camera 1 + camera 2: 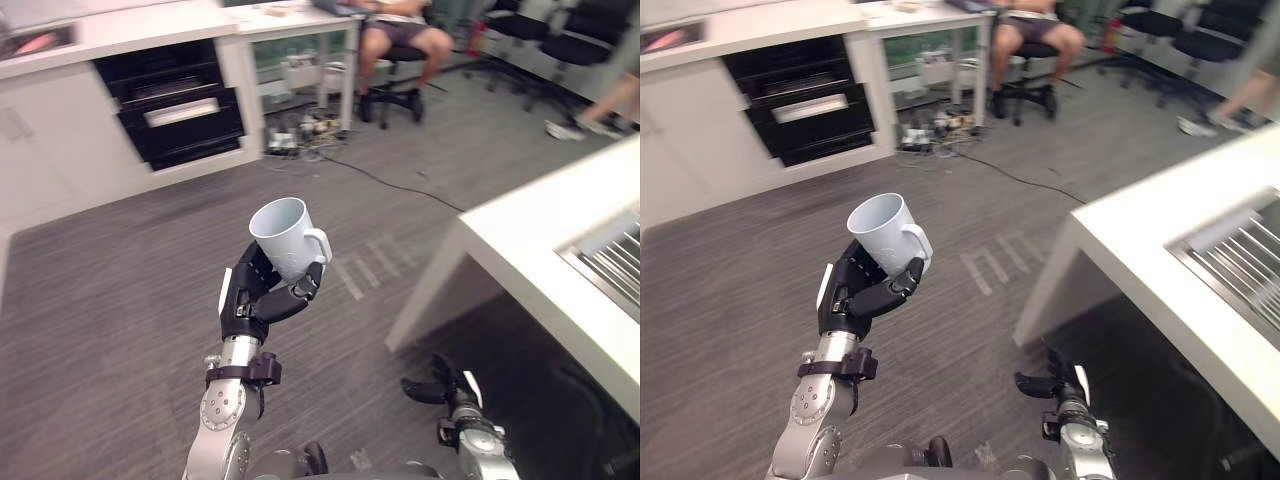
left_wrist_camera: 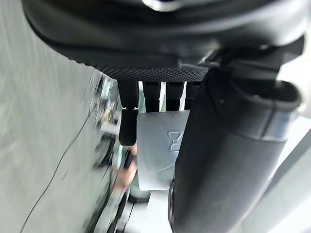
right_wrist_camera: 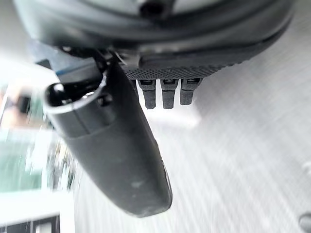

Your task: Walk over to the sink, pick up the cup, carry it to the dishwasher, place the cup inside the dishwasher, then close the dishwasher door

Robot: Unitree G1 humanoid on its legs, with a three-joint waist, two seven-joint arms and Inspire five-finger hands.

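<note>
Left hand (image 1: 255,300) round cup (image 1: 285,235), open floor (image 1: 110,300) below, counter corner (image 1: 485,215) rightward

Silver-grey arms, black hands.
The left arm (image 1: 222,410) was silver-grey metal with round joint caps and a black clamp at the wrist; the left hand (image 1: 255,297) was black with a white strip along one edge (its palm pad was finely dotted). The right hand (image 1: 445,385), also black, carried a similar white strip.
</note>
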